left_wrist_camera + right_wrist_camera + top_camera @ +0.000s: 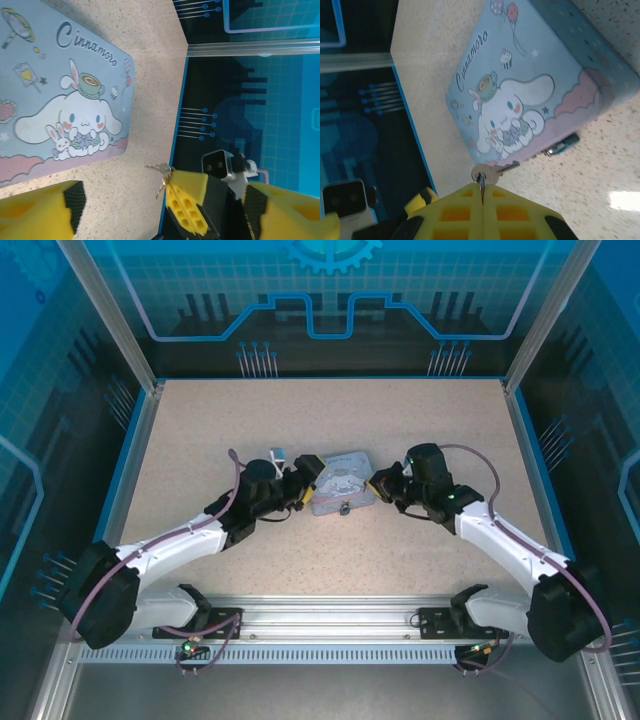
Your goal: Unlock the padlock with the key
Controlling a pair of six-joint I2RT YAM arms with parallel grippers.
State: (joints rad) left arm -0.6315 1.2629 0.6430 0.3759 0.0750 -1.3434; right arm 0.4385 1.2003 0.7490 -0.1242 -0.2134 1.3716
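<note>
The padlock (562, 144) is tiny, with a teal glint. It lies near the table's (200, 430) middle, just beside the cartoon tin's (520, 100) near edge, and its shackle is too small to make out. The greyish metal key (494, 171) juts from the clenched right gripper (482, 189), its ring end hidden between the pads. The left gripper (161, 202) is spread wide and grasps nothing.

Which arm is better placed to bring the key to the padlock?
Right: the right gripper is shut on the key, near the padlock beside the tin; the left gripper is open and holds nothing.
</note>
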